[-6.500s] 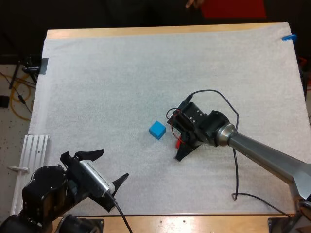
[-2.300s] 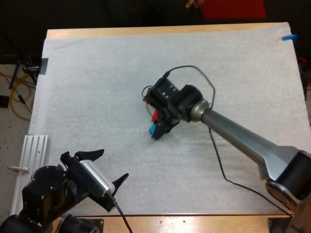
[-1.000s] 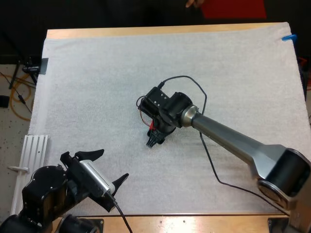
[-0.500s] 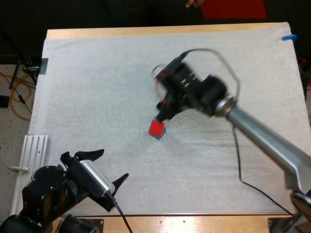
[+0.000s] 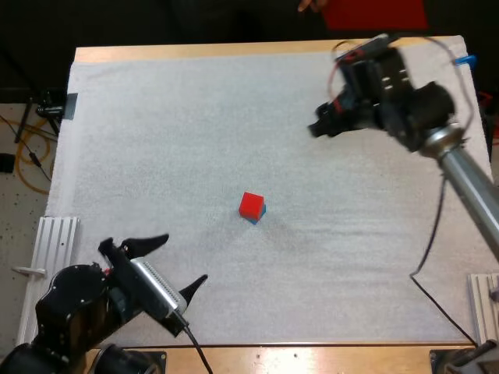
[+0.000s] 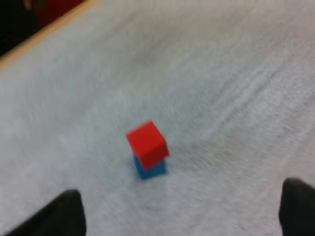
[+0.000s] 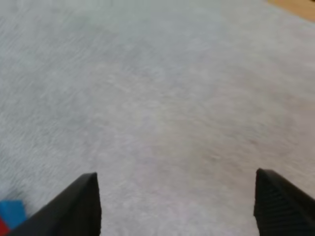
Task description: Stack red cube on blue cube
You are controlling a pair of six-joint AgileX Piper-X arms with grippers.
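Stacking looks done to us: small red cube [image 5: 250,205] sits atop small blue cube [image 6: 150,169] mid white-matted surface [image 5: 156,140], left jaws and right jaws spread empty, leaving us only to pull clear.

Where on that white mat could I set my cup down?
The mat is bare left and right of the red cube on the blue cube. Crowded at the left gripper, near corner, and right gripper, far side.

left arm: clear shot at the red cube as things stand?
Probably yes. The left gripper is open, the red cube sits on the blue cube ahead of it with bare mat between, and the right gripper is well away toward the far side.
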